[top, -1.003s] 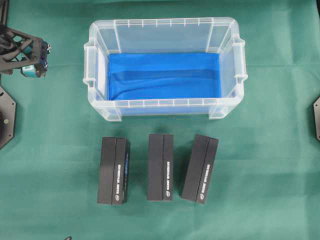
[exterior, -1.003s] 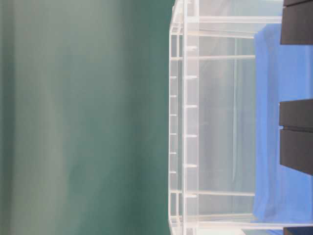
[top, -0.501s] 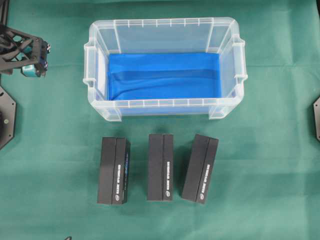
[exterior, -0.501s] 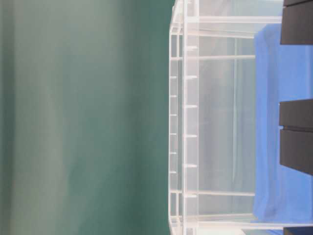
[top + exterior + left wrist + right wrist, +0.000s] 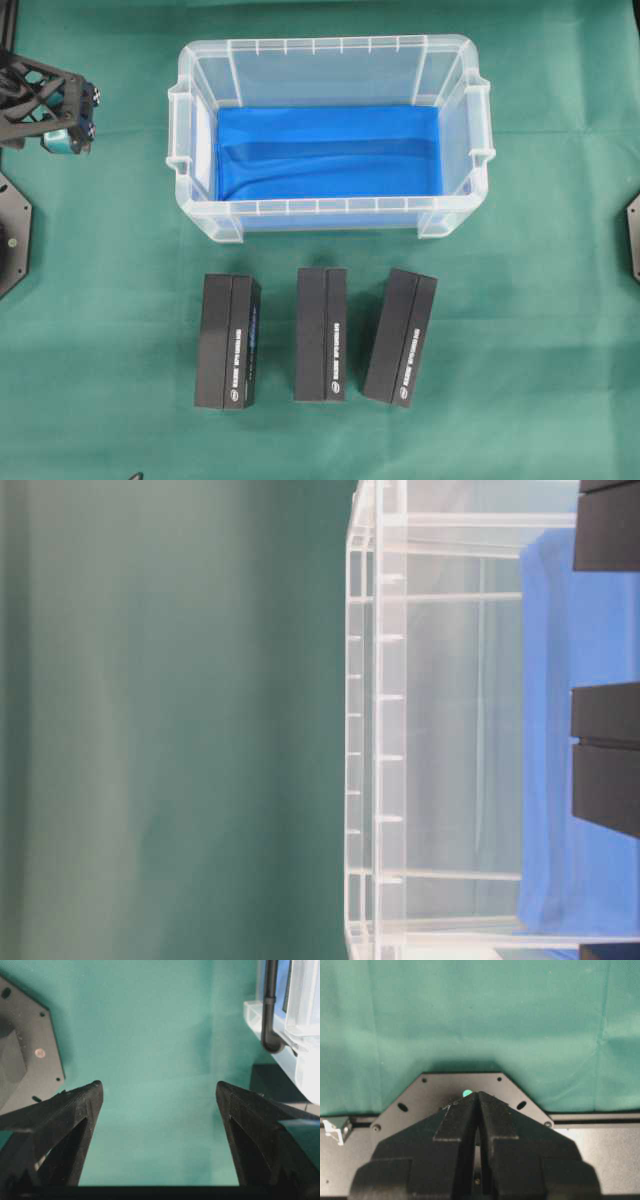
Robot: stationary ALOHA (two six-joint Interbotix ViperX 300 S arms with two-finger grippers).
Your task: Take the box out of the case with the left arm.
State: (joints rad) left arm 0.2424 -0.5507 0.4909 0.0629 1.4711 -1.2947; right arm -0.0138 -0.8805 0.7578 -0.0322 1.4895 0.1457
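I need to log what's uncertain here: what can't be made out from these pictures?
- White print on the three black boxes: too small, overhead view.
- Right gripper: outside the overhead frame; only its wrist view shows it, shut.
- Case in the table-level view: right edge cuts it off; boxes in front cover part.

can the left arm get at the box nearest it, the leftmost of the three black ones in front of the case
Probably yes. The left gripper hangs open beside the case, and only bare green cloth lies between it and the leftmost box, which stands apart from its neighbour.
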